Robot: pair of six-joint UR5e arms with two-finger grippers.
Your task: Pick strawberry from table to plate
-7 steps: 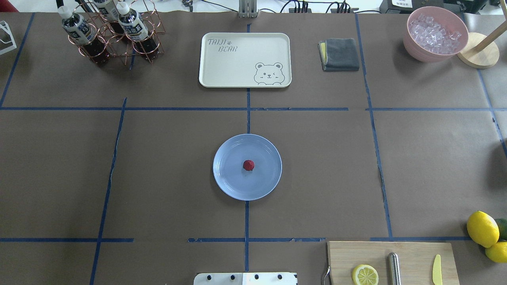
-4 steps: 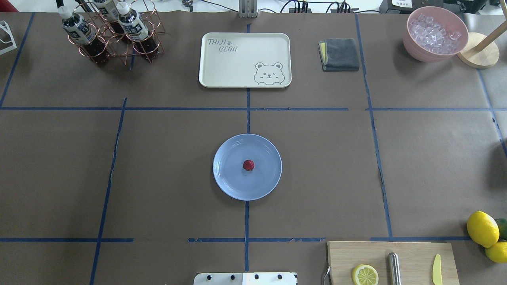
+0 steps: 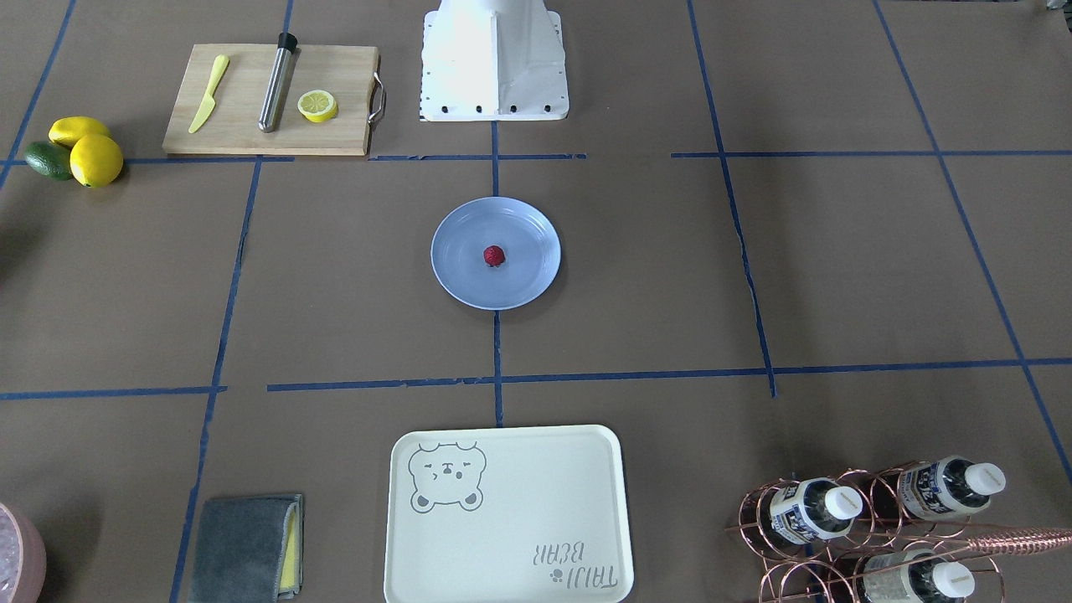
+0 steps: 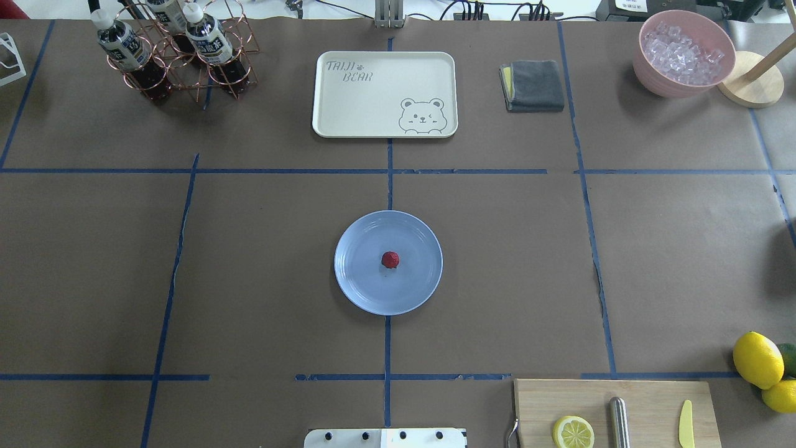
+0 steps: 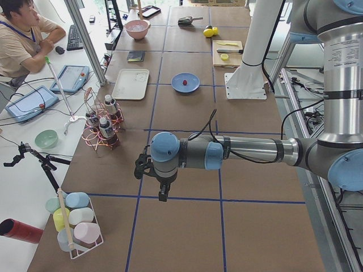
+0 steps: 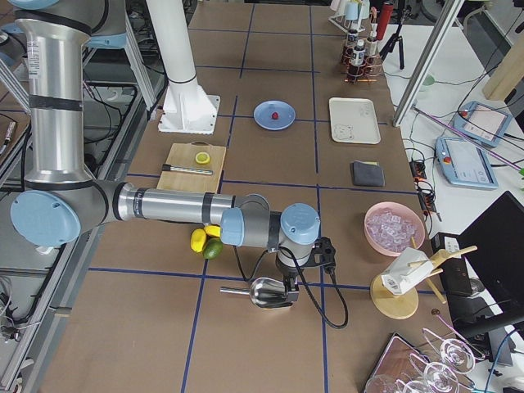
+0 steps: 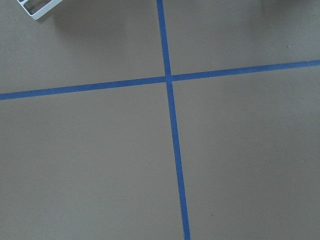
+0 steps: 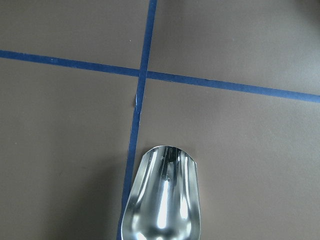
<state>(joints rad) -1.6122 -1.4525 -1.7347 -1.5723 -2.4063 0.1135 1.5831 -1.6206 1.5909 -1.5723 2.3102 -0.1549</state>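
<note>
Seen from the front, the tiny dark red strawberry (image 3: 494,255) is lying centred on the round glossy light-blue plate (image 3: 459,270), which overhead is sitting at six o'clock from the cream bear-printed tray (image 4: 367,102), while the side views are showing the left gripper (image 5: 163,190) and right gripper (image 6: 288,291), open or closed I cannot tell.

- The table (image 4: 280,261) is covered with brown paper and crossed by a grid of blue tape.
- A light blue plate (image 4: 360,283) sits at its middle, on a tape line.
- Along the far edge stand a cream bear-printed tray (image 4: 373,106), a folded grey cloth (image 4: 535,85) and a copper wire bottle rack (image 4: 180,56) toward the left corner.
- A pink bowl (image 4: 650,78) is at the far right corner.
- At the robot's edge are the white base plate (image 4: 385,437) and a wooden cutting board (image 4: 653,404), with lemons (image 4: 757,359) near the right end.
</note>
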